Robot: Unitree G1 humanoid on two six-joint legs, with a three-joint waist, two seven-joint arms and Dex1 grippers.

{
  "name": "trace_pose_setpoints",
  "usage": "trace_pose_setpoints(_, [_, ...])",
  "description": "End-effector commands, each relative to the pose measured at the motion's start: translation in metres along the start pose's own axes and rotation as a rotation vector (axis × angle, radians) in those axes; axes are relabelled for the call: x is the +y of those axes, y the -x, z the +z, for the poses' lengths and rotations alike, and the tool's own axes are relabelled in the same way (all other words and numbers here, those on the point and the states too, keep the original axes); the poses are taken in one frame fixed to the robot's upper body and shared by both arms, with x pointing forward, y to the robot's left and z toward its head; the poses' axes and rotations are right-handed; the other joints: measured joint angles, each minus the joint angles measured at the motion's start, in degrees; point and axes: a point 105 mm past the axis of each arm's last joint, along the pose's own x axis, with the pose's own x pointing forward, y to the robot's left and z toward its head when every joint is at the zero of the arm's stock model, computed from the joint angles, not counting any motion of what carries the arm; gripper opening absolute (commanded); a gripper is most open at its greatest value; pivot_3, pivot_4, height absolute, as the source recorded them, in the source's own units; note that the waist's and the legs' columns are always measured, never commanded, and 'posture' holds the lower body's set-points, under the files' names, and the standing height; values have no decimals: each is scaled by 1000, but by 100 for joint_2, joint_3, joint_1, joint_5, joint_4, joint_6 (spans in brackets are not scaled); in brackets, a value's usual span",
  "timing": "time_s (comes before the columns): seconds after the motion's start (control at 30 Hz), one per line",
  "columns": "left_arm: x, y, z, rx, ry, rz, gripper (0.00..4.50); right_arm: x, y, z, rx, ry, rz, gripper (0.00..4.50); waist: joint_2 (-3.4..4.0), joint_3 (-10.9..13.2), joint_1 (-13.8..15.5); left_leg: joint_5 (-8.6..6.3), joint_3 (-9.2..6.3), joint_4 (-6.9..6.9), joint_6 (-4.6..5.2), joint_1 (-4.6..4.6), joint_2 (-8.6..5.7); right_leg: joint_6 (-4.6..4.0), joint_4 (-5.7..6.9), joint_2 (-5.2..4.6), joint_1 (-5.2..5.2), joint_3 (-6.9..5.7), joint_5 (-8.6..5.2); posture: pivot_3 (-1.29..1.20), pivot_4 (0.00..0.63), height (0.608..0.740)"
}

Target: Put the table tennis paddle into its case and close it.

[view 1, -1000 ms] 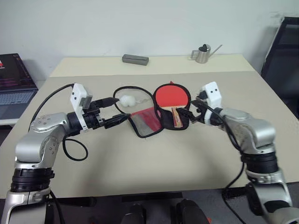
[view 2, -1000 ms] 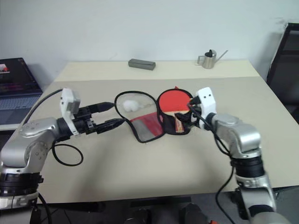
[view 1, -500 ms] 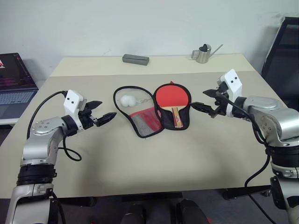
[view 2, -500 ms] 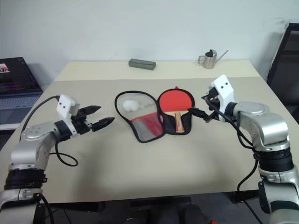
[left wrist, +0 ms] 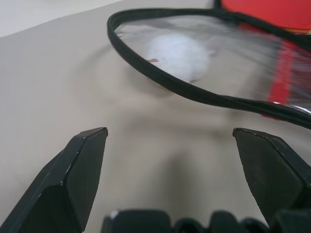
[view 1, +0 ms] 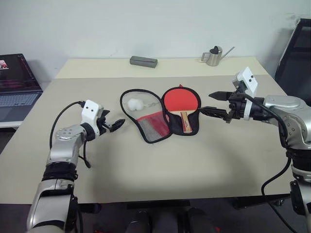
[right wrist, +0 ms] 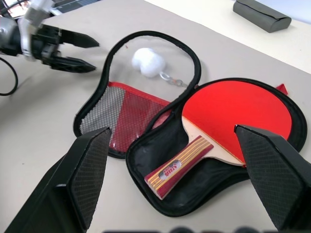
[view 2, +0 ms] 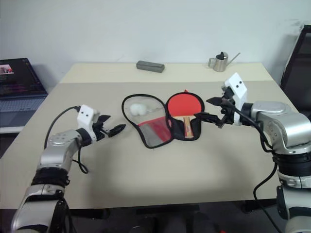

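The case [right wrist: 146, 145] lies unzipped and spread flat mid-surface, its two halves joined along the middle. The table tennis paddle [right wrist: 228, 121] already rests in the black-lined half, red face up, handle pointing toward the robot. The other half, clear film above a red mesh pocket, lies toward the robot's left with a white ball [right wrist: 149, 61] on it.

The left gripper [view 1: 112, 126] hovers low over the surface [view 1: 160, 170] just beside the open flap's outer edge, fingers spread wide and holding nothing. The right gripper [view 1: 217, 103] hangs above the surface just beside the paddle half, fingers also wide and empty.

Judging from this, insertion looks done and the step in hand is folding the flap over. To do it well:
- take the flap by its black zipper rim at the outer curve, not the film
- swing it up and across along the middle join so the rims meet
- use the right fingers to steady the paddle half so it does not slide
- mind the ball: it may roll out as the flap lifts
- the zipper pull cannot be made out here, so find it before closing
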Motion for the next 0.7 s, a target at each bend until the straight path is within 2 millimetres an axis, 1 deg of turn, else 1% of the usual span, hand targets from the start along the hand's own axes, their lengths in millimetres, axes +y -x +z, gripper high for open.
trace_pose_setpoints(0.03, [0, -15, 13, -39, -13, 27, 4500, 3, 8, 23, -62, 72, 5, 4440, -1, 0, 14, 0, 0, 1, 0, 0, -1, 1, 0, 0, 0, 0, 0, 0, 150, 740])
trace_pose_setpoints(0.23, [-9, -32, 16, -48, 0, -5, 4500, 7, 13, 21, -46, 88, 45, 4440, -2, 0, 20, 0, 0, 1, 0, -3, -2, 4, -6, -1, 1, -1, 3, 0, 150, 740])
trace_pose_setpoints(0.4, [-19, -43, 21, -58, -2, -44, 4500, 9, 26, 29, -64, 135, 81, 4440, -3, 0, 27, 0, 0, 3, 0, -4, -4, 7, -8, -2, 3, -4, 4, 0, 150, 740])
trace_pose_setpoints(0.47, [-21, -47, 28, -77, -6, -57, 4500, 8, 32, 34, -71, 150, 83, 4440, -5, 1, 21, 0, 0, 3, 0, -5, -4, 8, -10, -3, 4, -4, 4, 0, 150, 740])
trace_pose_setpoints(0.6, [-26, -52, 41, -111, -18, -81, 4500, 5, 37, 38, -83, 161, 72, 4440, -5, 1, 24, 0, -1, 3, 0, -5, -4, 8, -10, -3, 4, -5, 4, 0, 150, 740])
trace_pose_setpoints(0.7, [-35, -59, 64, -164, -43, -120, 4500, 5, 39, 38, -88, 159, 66, 4440, -7, 2, 28, 0, -1, 3, -1, -5, -5, 8, -9, -3, 4, -5, 4, 0, 150, 740])
